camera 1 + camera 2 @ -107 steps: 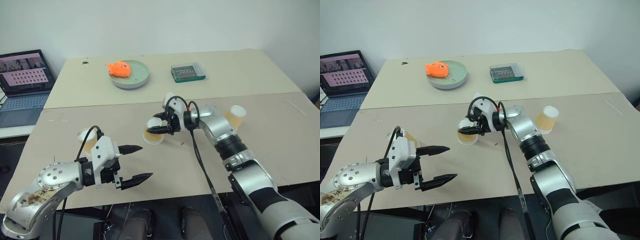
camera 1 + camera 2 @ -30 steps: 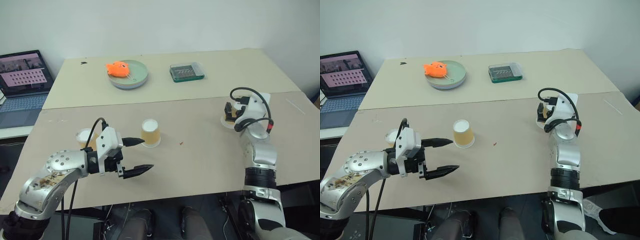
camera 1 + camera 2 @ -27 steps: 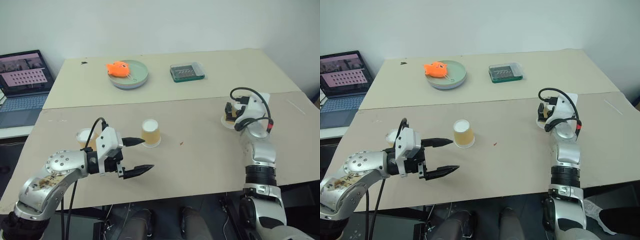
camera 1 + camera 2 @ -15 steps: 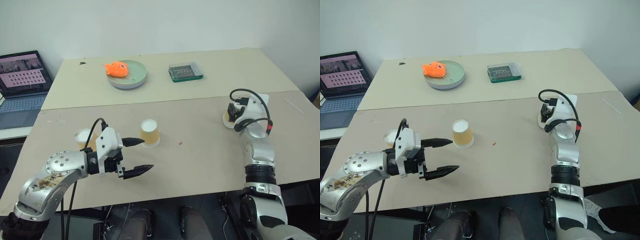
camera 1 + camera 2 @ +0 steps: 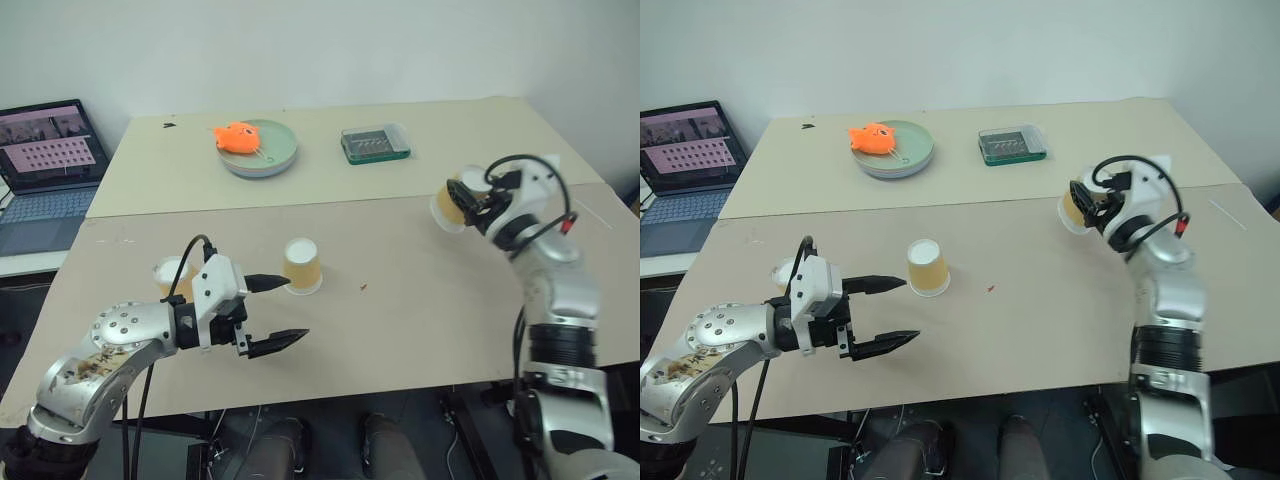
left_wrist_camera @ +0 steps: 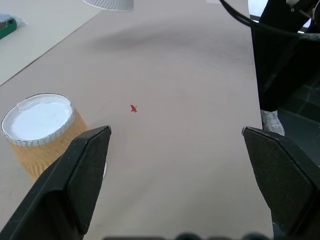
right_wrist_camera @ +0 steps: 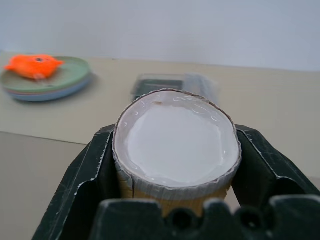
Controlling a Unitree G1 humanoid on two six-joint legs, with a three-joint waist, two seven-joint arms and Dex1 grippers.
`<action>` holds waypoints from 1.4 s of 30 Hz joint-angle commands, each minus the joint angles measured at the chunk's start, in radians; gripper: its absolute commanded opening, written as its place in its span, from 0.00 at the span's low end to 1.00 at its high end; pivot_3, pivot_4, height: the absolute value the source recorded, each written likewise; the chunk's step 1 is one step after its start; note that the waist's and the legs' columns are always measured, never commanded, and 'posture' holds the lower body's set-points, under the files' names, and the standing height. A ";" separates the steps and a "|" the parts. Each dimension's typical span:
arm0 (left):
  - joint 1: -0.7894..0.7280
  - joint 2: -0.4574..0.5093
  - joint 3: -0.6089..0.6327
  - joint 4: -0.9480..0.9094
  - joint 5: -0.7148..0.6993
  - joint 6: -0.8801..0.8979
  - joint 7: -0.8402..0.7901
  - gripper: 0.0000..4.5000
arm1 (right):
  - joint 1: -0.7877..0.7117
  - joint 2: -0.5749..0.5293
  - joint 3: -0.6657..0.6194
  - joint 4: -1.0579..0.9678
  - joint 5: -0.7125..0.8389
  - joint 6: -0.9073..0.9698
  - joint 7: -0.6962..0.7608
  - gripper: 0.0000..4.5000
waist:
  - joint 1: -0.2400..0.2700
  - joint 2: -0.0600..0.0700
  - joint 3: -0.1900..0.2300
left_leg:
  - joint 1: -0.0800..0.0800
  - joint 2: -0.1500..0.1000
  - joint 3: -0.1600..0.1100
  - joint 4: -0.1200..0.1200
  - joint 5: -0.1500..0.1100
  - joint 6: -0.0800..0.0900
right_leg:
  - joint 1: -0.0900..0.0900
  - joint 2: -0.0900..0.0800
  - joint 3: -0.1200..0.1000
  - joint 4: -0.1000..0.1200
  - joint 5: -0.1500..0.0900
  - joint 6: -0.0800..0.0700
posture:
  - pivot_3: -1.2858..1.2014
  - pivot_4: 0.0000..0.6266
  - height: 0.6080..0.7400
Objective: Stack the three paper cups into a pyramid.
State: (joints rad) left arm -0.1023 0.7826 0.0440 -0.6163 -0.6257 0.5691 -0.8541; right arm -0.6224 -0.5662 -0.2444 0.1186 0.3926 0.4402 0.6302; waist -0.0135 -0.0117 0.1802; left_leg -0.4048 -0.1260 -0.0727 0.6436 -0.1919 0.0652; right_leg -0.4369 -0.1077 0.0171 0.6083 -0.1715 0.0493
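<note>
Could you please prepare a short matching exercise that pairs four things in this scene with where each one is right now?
Things:
1. orange plush fish
2. cup with its white base up
3. tilted cup
4. left pincer

Places or states:
A. gripped in the right pincer, off the table
B. open, holding nothing
C. on the green plate
D. standing mid-table

Pairs: 1-C, 2-D, 3-A, 4-B

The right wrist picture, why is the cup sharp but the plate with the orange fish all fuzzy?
In the right wrist view the cup moves along with the camera, so it stays sharp, while the plate and fish blur from the arm's motion. In the left eye view the plate and fish look crisp.
</note>
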 commanded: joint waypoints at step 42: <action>0.022 0.024 0.077 -0.117 -0.050 0.058 0.080 1.00 | -0.232 0.205 0.451 0.406 -0.251 -0.397 0.576 0.60 | -0.002 -0.001 0.000 | 0.000 0.000 0.000 0.000 -0.001 -0.002 | -0.002 0.001 0.001 0.002 0.001 -0.002 | 0.52 0.24 1.00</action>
State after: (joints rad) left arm -0.0684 0.7967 0.0991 -0.7021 -0.6691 0.6323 -0.7766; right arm -0.8220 -0.3658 0.2160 0.5221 0.1406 0.0427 1.2155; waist -0.0158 -0.0123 0.1803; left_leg -0.4044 -0.1256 -0.0724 0.6439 -0.1924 0.0634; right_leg -0.4393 -0.1071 0.0177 0.6101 -0.1703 0.0477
